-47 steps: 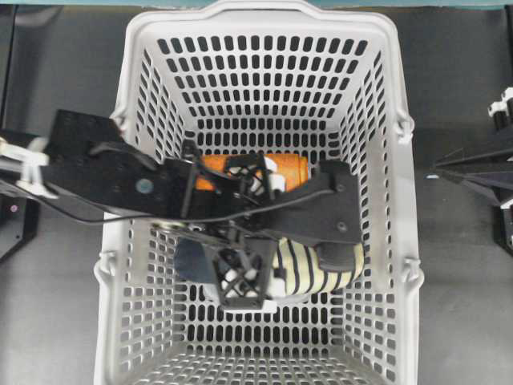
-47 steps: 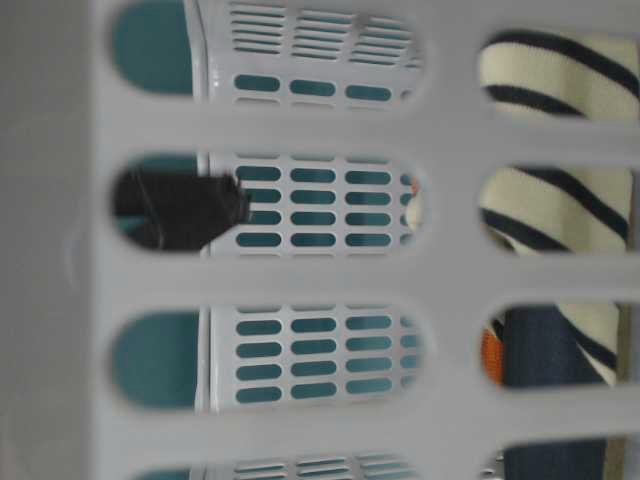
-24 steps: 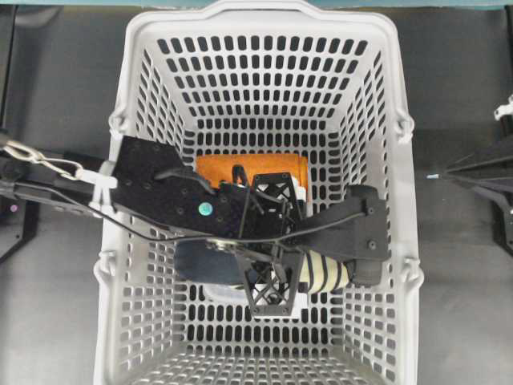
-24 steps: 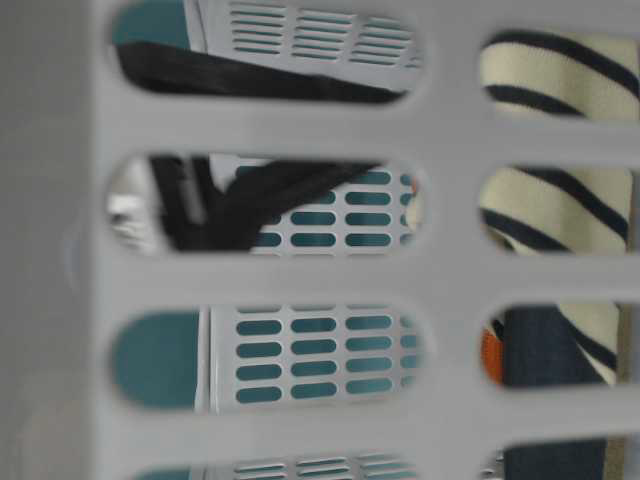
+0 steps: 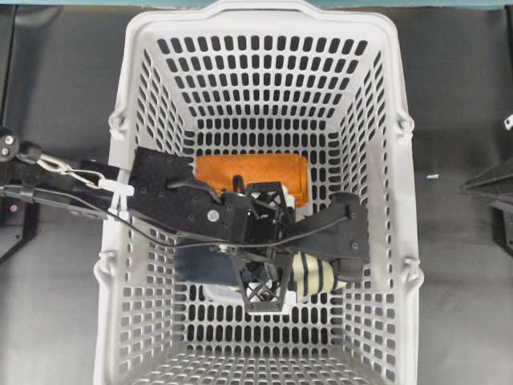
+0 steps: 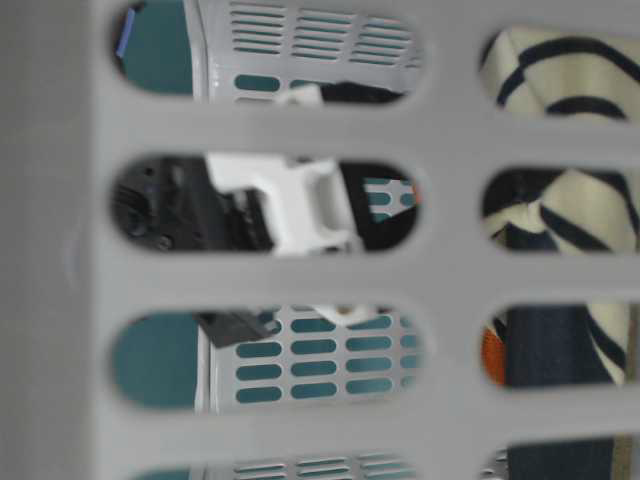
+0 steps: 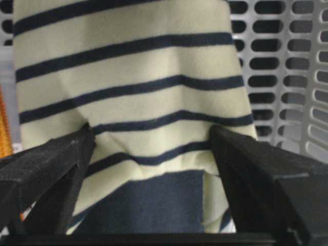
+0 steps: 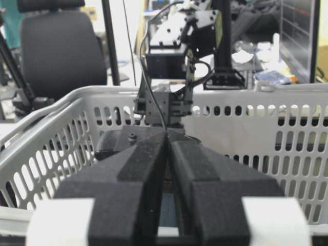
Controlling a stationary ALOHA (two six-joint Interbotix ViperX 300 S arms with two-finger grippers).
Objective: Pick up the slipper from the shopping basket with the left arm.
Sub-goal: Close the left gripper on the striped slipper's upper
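At the far left of the overhead view, the left arm [image 5: 72, 183] reaches in from the dark tabletop [image 5: 56, 88] over the rim of the shopping basket [image 5: 128, 96] and slopes down into it. Its black plates and cable cross the basket's left half. The left gripper [image 5: 265, 277] sits low in the middle of the basket, spread wide, with a finger on either side of the slipper [image 5: 314, 275]. From the wrist camera the two black fingers [image 7: 48, 169] press into the striped cream upper from both sides, dimpling the fabric, with the navy insole showing between them; whether the slipper is actually gripped cannot be told. The slipper lies on the basket floor, toward the near right of centre, its striped toe pointing right. Just beyond it lies a folded orange cloth [image 5: 240, 172], partly under the arm. At the far right edge, outside the basket, the right gripper [image 8: 166, 195] is held above the rim with its padded fingers pressed together, clenched on nothing.
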